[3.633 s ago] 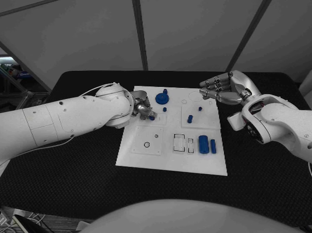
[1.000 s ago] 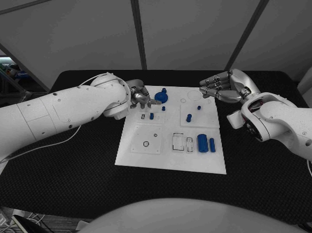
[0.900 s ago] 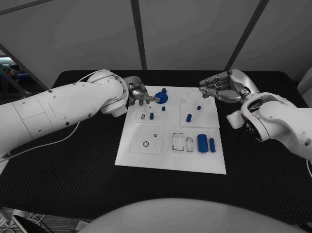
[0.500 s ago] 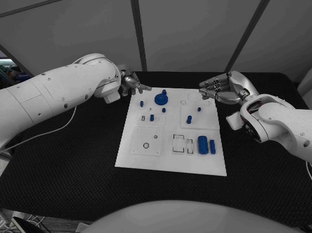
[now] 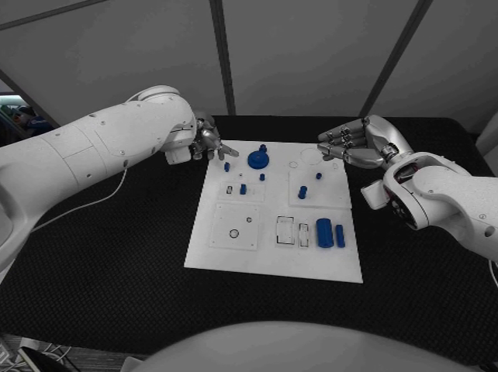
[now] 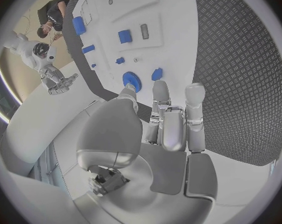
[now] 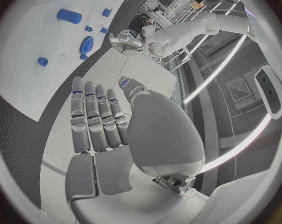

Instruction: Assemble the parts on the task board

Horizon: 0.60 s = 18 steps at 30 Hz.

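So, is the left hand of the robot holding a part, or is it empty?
Empty: the left hand has nothing between its fingers.

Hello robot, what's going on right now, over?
Left hand and right hand open, holding nothing, at the far end of the task board. Blue gear and other blue parts sit on it. Nothing in the way.

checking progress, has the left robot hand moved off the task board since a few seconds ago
Yes. The left robot hand has pulled back from over the task board to just beyond its far left corner, holding nothing.
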### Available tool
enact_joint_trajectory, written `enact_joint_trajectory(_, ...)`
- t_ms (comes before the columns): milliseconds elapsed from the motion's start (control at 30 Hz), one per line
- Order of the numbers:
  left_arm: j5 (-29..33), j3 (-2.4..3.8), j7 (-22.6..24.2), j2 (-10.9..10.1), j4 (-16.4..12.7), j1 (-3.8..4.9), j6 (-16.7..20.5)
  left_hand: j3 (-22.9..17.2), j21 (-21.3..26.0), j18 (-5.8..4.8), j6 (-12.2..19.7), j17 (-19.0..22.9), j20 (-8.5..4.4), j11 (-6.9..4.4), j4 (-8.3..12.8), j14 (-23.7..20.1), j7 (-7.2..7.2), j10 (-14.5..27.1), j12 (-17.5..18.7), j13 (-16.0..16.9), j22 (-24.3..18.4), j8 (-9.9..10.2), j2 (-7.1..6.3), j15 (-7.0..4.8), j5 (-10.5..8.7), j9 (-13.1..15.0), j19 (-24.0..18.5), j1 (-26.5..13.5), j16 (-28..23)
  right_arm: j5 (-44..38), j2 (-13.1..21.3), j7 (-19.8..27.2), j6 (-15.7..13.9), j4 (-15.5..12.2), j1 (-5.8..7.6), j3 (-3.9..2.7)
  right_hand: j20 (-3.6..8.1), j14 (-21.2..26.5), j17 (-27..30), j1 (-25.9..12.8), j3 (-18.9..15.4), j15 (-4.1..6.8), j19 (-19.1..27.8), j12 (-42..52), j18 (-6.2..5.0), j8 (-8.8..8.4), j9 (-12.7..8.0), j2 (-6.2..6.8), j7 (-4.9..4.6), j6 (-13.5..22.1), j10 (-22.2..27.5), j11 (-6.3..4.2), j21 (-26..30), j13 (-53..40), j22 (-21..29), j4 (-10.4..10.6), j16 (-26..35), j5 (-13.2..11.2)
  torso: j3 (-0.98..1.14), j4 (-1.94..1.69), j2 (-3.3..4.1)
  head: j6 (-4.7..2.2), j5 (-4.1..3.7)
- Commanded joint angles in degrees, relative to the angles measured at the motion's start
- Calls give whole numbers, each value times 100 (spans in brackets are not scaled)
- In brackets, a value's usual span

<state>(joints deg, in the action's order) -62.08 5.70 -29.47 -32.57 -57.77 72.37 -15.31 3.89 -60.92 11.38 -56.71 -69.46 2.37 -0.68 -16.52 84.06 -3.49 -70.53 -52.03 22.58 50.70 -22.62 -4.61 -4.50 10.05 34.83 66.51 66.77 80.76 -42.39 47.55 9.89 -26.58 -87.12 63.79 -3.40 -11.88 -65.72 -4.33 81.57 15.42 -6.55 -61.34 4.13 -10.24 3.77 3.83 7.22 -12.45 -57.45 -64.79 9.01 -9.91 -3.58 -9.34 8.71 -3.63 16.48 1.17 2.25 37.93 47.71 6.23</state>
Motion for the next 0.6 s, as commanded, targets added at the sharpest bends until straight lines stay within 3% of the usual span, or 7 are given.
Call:
enact_joint_trajectory(33,-323,-34,-8,57,91,10,-514,29,0,-264,-33,-5,18,5,3,128,-4,38,-15,-10,-2,22,65,54,-25,-18,-15,-19,-23,21,-5,41,41,-9,8,-4,-26,22,5,-42,-6,5,-18,-20,-16,-14,1,2,0,45,33,-7,32,5,5,-28,3,20,-5,-2,0,-2,11)
enact_joint_trajectory(333,-359,-71,140,125,210,-8,219,76,-66,-279,-86,-116,17,-5,5,165,7,23,-27,-17,90,31,102,47,-24,-74,56,-24,35,21,-12,49,38,-5,8,-4,-26,22,5,-42,-6,5,-18,-20,-16,-14,1,2,0,45,33,-7,32,5,5,-28,3,20,-6,1,1,-9,21)
enact_joint_trajectory(600,-344,-73,153,167,239,-9,220,110,-103,-288,-133,-146,12,-16,7,180,20,0,-38,-23,142,31,128,38,-22,-112,99,-24,54,21,-19,50,38,1,8,-4,-26,22,5,-42,-6,5,-18,-20,-16,-14,1,2,0,45,33,-7,32,5,5,-28,3,20,-3,-8,-5,21,12)
